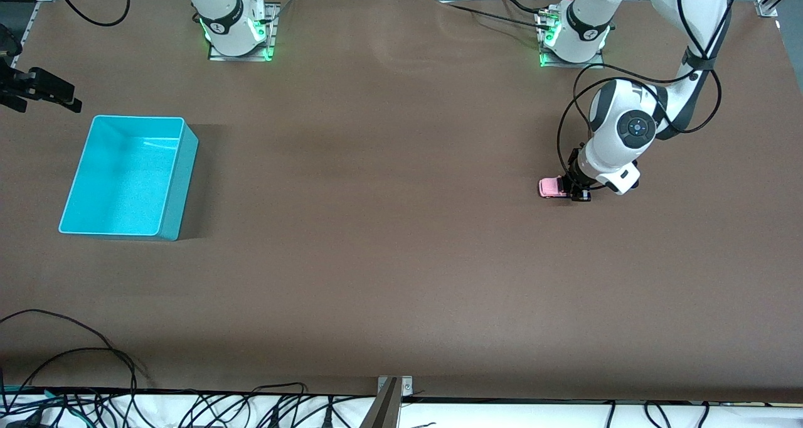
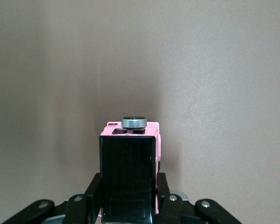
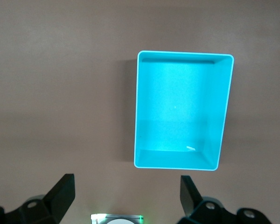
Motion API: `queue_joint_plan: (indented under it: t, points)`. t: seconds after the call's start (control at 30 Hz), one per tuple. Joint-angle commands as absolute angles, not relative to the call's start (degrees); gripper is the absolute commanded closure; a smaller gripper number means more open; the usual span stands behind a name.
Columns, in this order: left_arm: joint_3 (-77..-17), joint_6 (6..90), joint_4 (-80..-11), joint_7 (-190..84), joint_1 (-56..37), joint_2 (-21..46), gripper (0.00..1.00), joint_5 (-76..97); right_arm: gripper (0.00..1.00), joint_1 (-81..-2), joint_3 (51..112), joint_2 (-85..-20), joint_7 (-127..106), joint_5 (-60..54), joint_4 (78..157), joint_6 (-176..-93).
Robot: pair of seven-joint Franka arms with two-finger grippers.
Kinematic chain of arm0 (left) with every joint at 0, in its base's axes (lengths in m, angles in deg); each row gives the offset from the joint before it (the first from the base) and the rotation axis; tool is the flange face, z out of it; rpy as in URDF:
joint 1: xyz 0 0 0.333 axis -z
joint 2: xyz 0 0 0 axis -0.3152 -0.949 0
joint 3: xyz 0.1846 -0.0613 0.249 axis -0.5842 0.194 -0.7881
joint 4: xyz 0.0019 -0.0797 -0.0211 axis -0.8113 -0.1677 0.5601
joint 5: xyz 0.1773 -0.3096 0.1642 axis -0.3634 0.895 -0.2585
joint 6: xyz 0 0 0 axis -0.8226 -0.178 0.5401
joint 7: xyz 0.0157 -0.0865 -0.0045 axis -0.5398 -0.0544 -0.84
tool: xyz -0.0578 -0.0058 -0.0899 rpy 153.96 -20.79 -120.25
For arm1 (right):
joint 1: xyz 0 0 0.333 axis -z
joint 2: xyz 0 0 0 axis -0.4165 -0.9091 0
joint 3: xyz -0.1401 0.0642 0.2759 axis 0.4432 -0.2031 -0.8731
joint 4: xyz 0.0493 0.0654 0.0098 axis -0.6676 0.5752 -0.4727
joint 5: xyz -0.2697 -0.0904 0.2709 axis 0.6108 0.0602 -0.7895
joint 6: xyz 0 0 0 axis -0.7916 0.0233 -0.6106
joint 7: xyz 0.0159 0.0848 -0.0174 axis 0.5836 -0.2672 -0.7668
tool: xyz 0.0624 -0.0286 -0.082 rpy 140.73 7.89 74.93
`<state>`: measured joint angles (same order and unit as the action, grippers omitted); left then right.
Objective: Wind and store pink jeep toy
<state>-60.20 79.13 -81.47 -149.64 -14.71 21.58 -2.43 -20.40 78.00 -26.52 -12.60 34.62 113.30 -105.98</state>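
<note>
Left end effector (image 2: 129, 198) clamps pink jeep toy (image 2: 130, 172), hiding its sides.

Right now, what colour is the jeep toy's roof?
Black, on the light-pink jeep toy; clearest in the left wrist view.

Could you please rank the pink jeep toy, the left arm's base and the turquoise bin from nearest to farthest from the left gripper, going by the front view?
From the left gripper:
1. Pink jeep toy, in its shut jaws on the table.
2. Left arm's base, farther from the camera.
3. Turquoise bin, at the right arm's end.
</note>
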Motion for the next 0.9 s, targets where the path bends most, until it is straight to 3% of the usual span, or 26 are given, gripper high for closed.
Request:
queue_joint_plan:
  t: [0.0,0.87]
  points:
    - [-60.48,80.98,-81.13,-151.41,-15.12,19.36,0.84,-5.59,0.00,-20.31,77.94,-27.16,-13.44,34.73,111.49,-104.64]
    - [-60.75,81.06,-81.05,-150.88,-22.76,18.22,0.85,-13.58,0.00,-20.22,78.03,-27.16,-13.44,34.73,111.49,-104.64]
